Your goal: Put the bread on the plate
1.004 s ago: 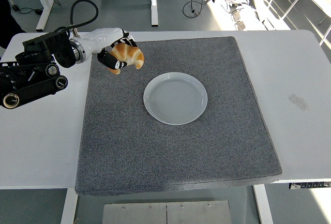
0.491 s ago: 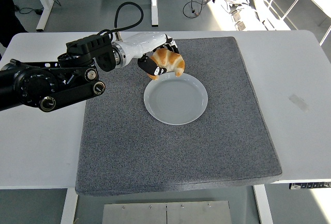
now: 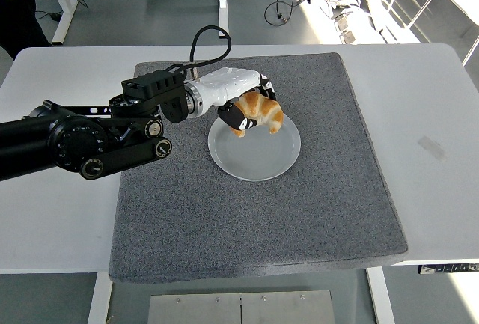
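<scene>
A golden-brown croissant (image 3: 261, 112) is held in my left hand (image 3: 248, 111), whose black fingers are curled around it. The hand and bread hang over the upper part of the pale grey round plate (image 3: 254, 159), which lies on the dark grey mat (image 3: 254, 219). Whether the bread touches the plate cannot be told. My left arm (image 3: 90, 138) reaches in from the left edge across the mat. My right arm does not show.
The white table (image 3: 434, 114) extends around the mat on both sides. A small piece of tape (image 3: 432, 147) lies on the table to the right. A person's dark sleeve (image 3: 15, 2) shows at the top left. Desk legs and cables stand beyond the table.
My left hand has carried the croissant to the right and slightly nearer, from the mat's upper left corner to over the plate's upper part. The arm has stretched further in.
</scene>
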Action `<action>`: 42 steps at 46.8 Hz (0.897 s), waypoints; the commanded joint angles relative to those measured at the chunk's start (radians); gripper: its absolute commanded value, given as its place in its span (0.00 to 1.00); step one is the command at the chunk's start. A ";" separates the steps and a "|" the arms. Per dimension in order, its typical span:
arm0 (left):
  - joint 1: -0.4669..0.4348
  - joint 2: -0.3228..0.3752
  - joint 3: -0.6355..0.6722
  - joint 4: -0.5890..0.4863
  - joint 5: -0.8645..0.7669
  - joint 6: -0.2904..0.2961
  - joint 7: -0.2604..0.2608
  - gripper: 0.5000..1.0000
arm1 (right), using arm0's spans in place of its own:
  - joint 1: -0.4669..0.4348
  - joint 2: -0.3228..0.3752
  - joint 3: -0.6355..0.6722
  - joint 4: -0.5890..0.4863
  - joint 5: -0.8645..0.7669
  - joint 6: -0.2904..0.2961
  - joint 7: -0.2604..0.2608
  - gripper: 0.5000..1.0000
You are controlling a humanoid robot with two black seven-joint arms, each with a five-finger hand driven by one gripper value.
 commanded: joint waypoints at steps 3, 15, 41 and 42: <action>0.017 -0.019 0.019 0.025 0.011 0.000 0.000 0.31 | -0.001 0.000 0.001 -0.001 0.001 0.000 0.000 1.00; 0.049 -0.031 0.024 0.049 0.025 0.001 0.000 0.32 | -0.001 0.000 -0.001 -0.001 0.000 0.000 0.000 1.00; 0.072 -0.048 0.040 0.082 0.018 0.001 -0.002 0.38 | -0.001 0.000 -0.001 -0.001 0.001 0.000 0.000 1.00; 0.072 -0.048 0.039 0.082 0.018 0.001 -0.002 0.39 | -0.001 0.000 -0.001 -0.001 0.000 0.000 0.000 1.00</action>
